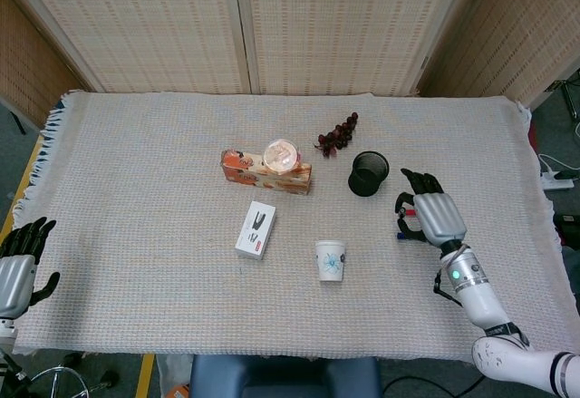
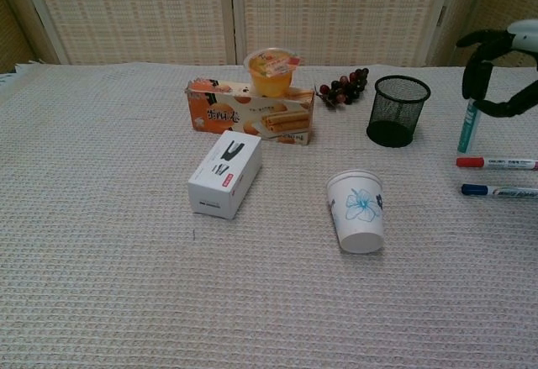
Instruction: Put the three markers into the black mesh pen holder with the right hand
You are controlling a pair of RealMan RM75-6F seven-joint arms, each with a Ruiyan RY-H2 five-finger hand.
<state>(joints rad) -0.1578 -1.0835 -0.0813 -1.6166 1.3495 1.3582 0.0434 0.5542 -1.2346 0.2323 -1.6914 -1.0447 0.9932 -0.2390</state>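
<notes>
Right hand (image 2: 504, 66) lifted off desk, fingers (image 2: 472, 71) pinching green marker (image 2: 466, 127), which hangs near-vertical below them, right of the black mesh pen holder (image 2: 398, 110).

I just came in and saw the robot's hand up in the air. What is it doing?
The right hand holds a marker upright above the table, near the black mesh pen holder, which looks empty so far. A red-capped marker and a blue-capped marker lie on the cloth. The left hand rests idle at the table's edge.
</notes>
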